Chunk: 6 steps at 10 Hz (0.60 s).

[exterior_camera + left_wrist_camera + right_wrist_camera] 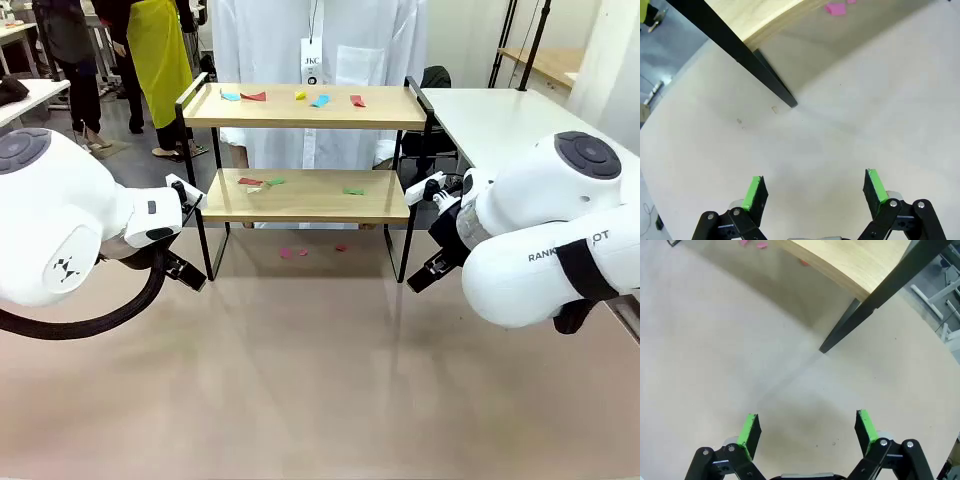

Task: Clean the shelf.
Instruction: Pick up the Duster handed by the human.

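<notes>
Cleaning looks not yet begun: your left gripper [812,189] and right gripper [807,426] hang wide open, empty. The shelf [300,120] stands just ahead, between them. Its 2 boards carry paper scraps [254,96]; next, likely reach up for 1.

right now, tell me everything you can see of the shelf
The shelf is a small two-tier rack: two light wooden boards in a thin black metal frame with raised side rails. It stands upright on the beige tabletop, on its black legs. Small coloured scraps lie on both boards, and a few pink ones on the tabletop beneath.
</notes>
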{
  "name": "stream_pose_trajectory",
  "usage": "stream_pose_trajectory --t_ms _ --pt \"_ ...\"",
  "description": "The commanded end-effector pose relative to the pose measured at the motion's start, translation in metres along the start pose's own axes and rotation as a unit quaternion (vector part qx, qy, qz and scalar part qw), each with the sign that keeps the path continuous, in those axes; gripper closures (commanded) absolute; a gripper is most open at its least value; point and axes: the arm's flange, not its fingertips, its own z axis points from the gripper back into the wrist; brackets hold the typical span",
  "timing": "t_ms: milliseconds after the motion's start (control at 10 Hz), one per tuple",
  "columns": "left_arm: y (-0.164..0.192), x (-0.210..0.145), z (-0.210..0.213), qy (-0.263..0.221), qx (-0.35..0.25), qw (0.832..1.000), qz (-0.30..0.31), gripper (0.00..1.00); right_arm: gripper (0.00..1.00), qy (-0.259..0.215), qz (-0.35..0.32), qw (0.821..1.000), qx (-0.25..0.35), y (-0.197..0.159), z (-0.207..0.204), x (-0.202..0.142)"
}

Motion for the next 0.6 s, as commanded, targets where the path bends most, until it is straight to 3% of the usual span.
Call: stream_pose_trajectory --t_ms 0,500 --pt "0.0000 0.0001 0.0001 0.000 0.000 1.000 0.000 0.00 0.00 0.000 0.000 1.000 0.000 0.0000 0.0000 0.0000" --pt "0.0000 0.0001 0.0001 0.000 0.000 1.000 0.000 0.00 0.00 0.000 0.000 1.000 0.000 0.0000 0.0000 0.0000"
